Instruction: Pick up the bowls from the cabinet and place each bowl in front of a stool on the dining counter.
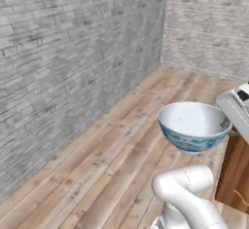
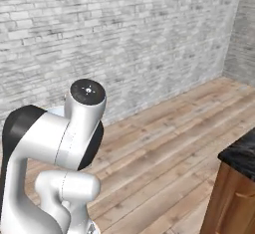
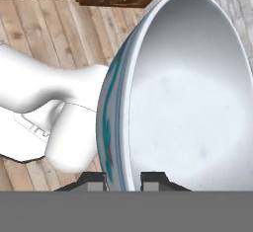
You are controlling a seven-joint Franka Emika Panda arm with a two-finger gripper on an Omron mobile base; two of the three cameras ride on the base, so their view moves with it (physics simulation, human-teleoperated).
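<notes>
A grey-white brick wall [image 1: 73, 62] filled the background from nine to twelve o'clock in the left base view, meeting a second brick wall at a corner near one o'clock. Below it, a pale wooden plank floor [image 1: 112, 160] spread across the lower half of both base views.

My white arm [image 2: 55, 148] rose at seven o'clock in the right base view, its dark-capped joint turned toward the camera. At five o'clock there, a corner of the black marble counter [image 2: 242, 154] showed above its reddish-brown wooden side.

The bowl [image 1: 193, 125], white inside with a blue floral pattern outside, hung upright in the air above the floor at about four o'clock in the left base view, clear of the counter. In the hand view the bowl [image 3: 188, 97] loomed large from the centre out to three o'clock.

My claw [image 3: 123, 180] was pinching the bowl's rim, one fingertip outside the wall and one inside, at six o'clock.
</notes>
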